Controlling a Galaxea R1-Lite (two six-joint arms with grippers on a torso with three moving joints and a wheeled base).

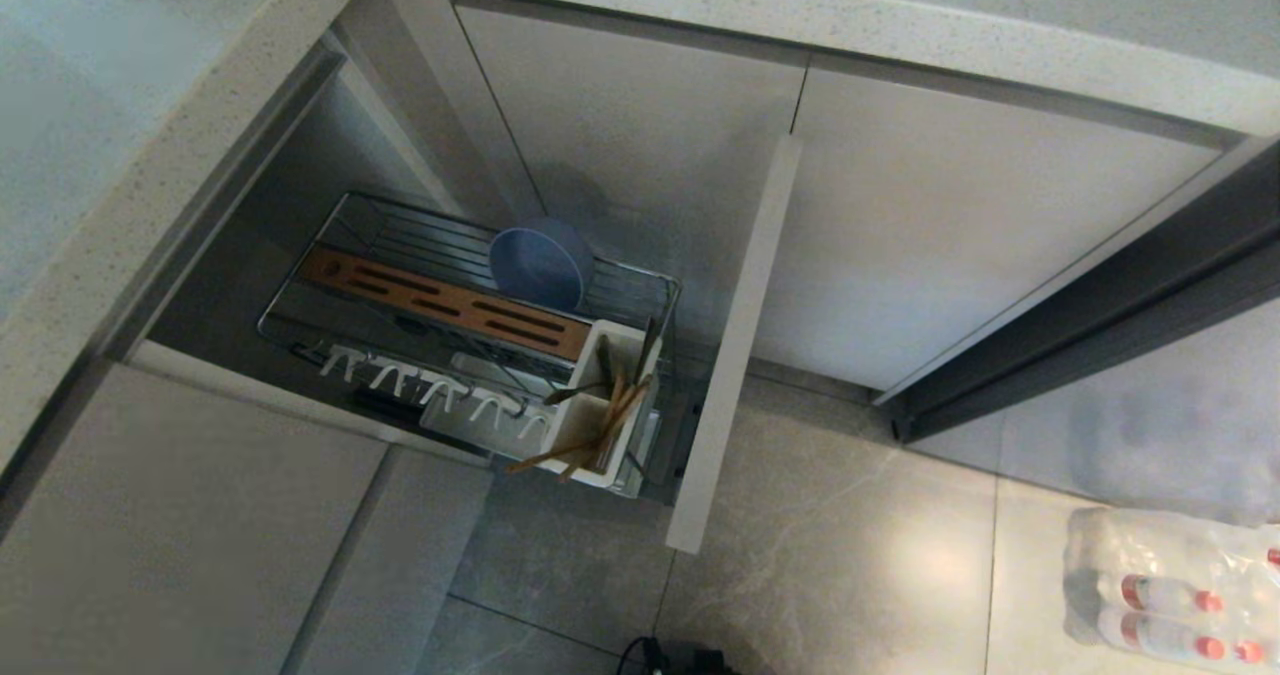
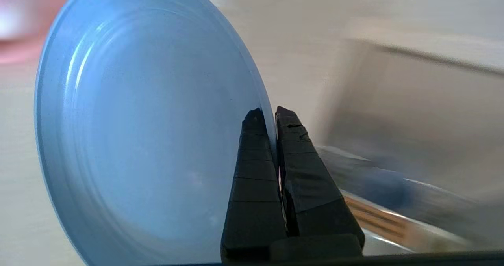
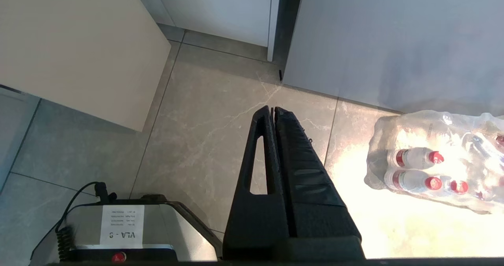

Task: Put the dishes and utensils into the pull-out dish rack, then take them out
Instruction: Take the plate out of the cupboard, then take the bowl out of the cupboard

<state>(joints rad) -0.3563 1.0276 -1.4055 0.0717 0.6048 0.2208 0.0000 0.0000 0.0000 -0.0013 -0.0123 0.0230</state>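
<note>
My left gripper is shut on the rim of the dusty-blue plate, which stands on edge and fills much of the left wrist view. That gripper is outside the head view. The pull-out dish rack stands drawn out from the cabinet. The blue bowl leans on its wires behind the brown wooden strip. The white caddy at the rack's front holds the wooden chopsticks and a slim grey fork. My right gripper hangs shut and empty over the floor tiles.
The rack's beige front panel juts out over the floor. A speckled countertop runs above the cabinets. A wrapped pack of water bottles lies on the floor at the right. My base shows beneath the right arm.
</note>
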